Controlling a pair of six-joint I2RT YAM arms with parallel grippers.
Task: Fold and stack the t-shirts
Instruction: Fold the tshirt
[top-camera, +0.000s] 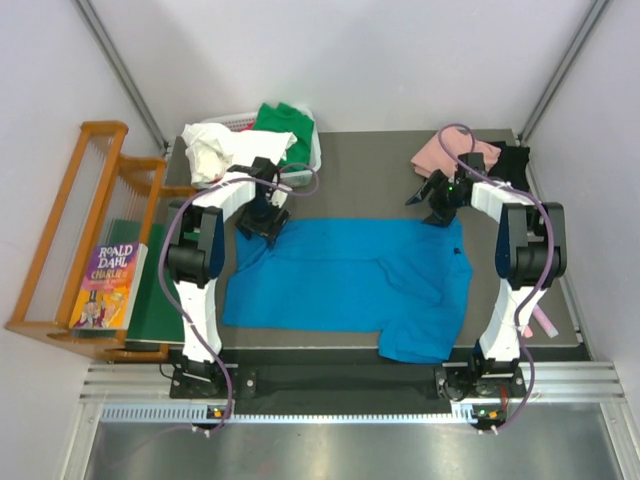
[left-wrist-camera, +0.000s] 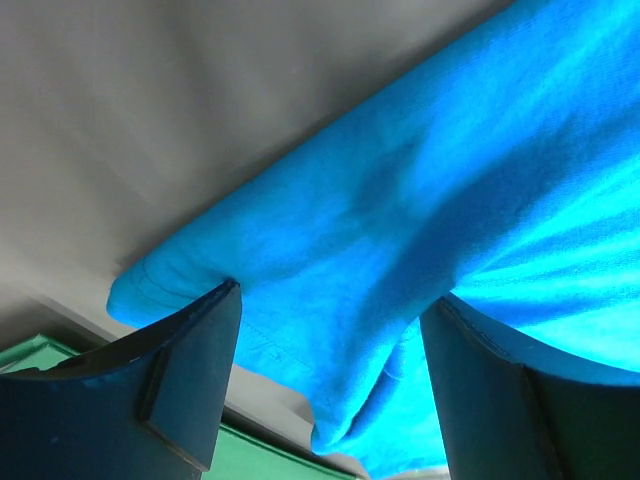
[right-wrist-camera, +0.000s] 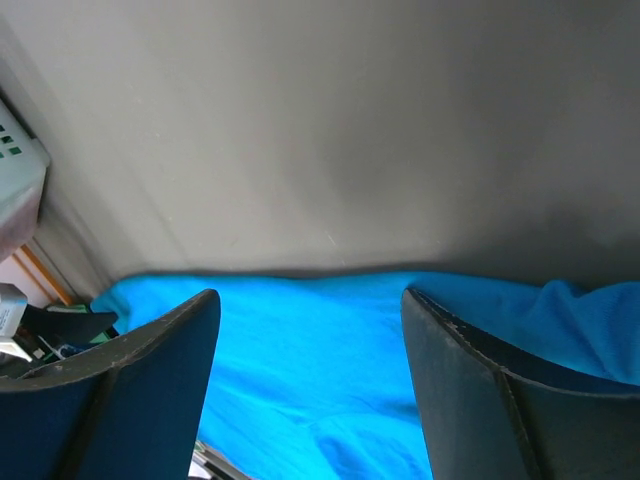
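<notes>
A bright blue t-shirt (top-camera: 345, 285) lies spread across the grey table. My left gripper (top-camera: 268, 228) is down at its far left corner. In the left wrist view it (left-wrist-camera: 335, 300) is open, with a bunched fold of the blue cloth (left-wrist-camera: 400, 180) between the fingers and the left fingertip touching the cloth's edge. My right gripper (top-camera: 437, 212) hovers at the shirt's far right corner. There it (right-wrist-camera: 310, 295) is open over the blue hem (right-wrist-camera: 300, 340) and holds nothing. White (top-camera: 210, 150), green (top-camera: 285, 120), pink (top-camera: 450, 150) and black (top-camera: 512, 160) t-shirts lie at the back.
A white basket (top-camera: 315, 150) stands at the back left, by the white and green shirts. Left of the table are a wooden rack (top-camera: 70, 240), a Roald Dahl book (top-camera: 108, 285) and a dark green board (top-camera: 150, 290), whose edge (left-wrist-camera: 260, 455) shows below the left fingers.
</notes>
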